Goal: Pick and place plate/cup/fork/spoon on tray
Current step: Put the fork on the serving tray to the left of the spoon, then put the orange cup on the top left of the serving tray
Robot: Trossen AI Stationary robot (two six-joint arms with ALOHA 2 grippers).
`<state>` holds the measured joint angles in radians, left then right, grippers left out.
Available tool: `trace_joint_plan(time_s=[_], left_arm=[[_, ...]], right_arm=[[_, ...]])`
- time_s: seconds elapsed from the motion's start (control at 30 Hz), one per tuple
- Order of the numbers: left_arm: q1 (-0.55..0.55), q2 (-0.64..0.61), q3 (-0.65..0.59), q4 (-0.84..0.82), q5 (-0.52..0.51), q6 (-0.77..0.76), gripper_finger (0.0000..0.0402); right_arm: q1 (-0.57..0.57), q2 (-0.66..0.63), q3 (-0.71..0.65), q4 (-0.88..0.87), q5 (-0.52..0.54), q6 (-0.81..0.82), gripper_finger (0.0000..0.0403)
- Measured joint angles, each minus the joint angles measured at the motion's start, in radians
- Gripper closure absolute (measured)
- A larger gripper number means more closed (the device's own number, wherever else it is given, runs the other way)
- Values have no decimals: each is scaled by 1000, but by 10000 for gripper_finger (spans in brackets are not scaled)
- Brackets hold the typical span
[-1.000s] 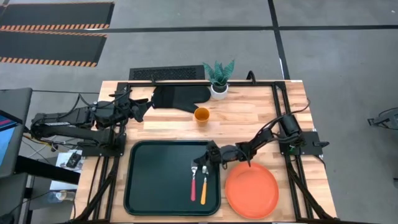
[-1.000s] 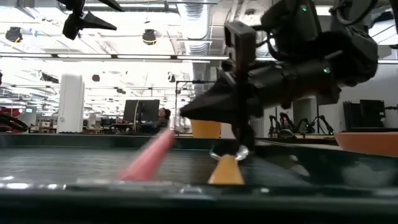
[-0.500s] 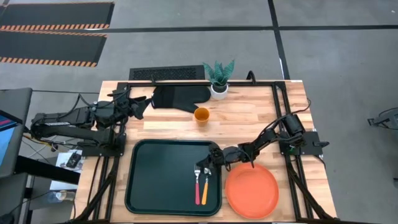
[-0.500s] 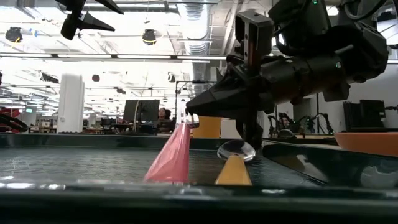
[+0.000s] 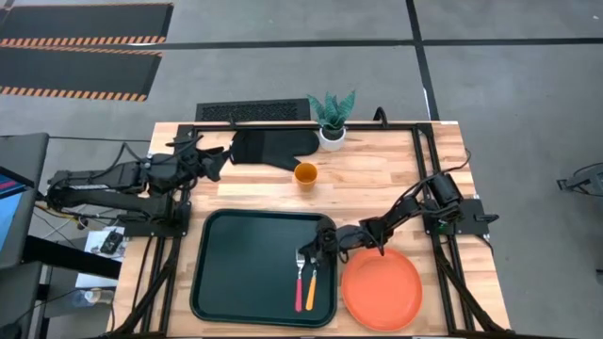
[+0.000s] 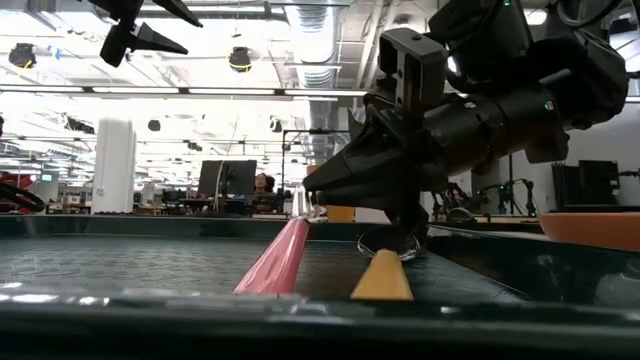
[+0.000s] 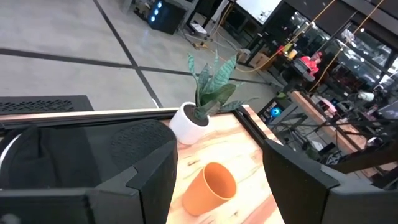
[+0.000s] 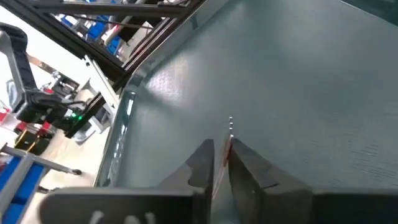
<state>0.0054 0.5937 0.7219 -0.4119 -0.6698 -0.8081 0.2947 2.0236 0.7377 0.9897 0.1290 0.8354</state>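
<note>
The dark green tray (image 5: 236, 273) lies at the table's near middle. The red-handled fork (image 5: 300, 287) and the orange-handled spoon (image 5: 310, 279) are on its right part, side by side; the spoon lies flat (image 6: 381, 277). My right gripper (image 5: 304, 252) is starting to open on the fork at its tine end. The orange plate (image 5: 382, 290) lies on the table right of the tray. The small orange cup (image 5: 305, 173) stands on the table beyond the tray. My left gripper (image 5: 213, 156) is open and empty at the far left, by the black oven mitt (image 5: 268, 146). My right gripper has the fork between its two fingers, near where the red handle meets the metal (image 8: 221, 163). The tines (image 8: 231, 126) stick out past the fingertips. The fingers come slanting down from the table's right. The fork is tilted: tine end raised, handle's free end (image 6: 262, 282) on the tray.
A white pot with a green plant (image 5: 332, 121) stands at the far edge, near the mitt. The left wrist view shows the cup (image 7: 210, 188) and the plant (image 7: 196, 115) ahead of the open fingers. The tray's left part is bare.
My right gripper has moved a little toward the table's near edge. The fork's tine end is still up off the tray, while its handle end stays down and has swung closer to the spoon.
</note>
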Motion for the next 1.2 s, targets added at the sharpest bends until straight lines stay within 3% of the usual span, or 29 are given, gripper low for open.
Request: trace_joint_plan(time_s=[0.3, 0.4, 0.6, 0.8, 1.0, 1.2], left_arm=[[0, 5, 0, -1, 3, -4, 183], [0, 5, 0, -2, 3, -3, 183], [0, 4, 0, -2, 9, -1, 183], [0, 8, 0, -41, 17, -22, 183], [0, 41, -26, -152, 140, -95, 183], [-1, 59, -75, -135, 195, -149, 183]], right_arm=[[0, 0, 15, -9, -55, -2, 258], [0, -23, 16, -97, -55, -10, 236], [-10, -123, 15, -306, -51, -82, 200], [-48, -274, 16, -510, -48, -147, 191], [-108, -446, 56, -839, 2, -215, 202], [-224, -555, 203, -1162, 38, -438, 197]])
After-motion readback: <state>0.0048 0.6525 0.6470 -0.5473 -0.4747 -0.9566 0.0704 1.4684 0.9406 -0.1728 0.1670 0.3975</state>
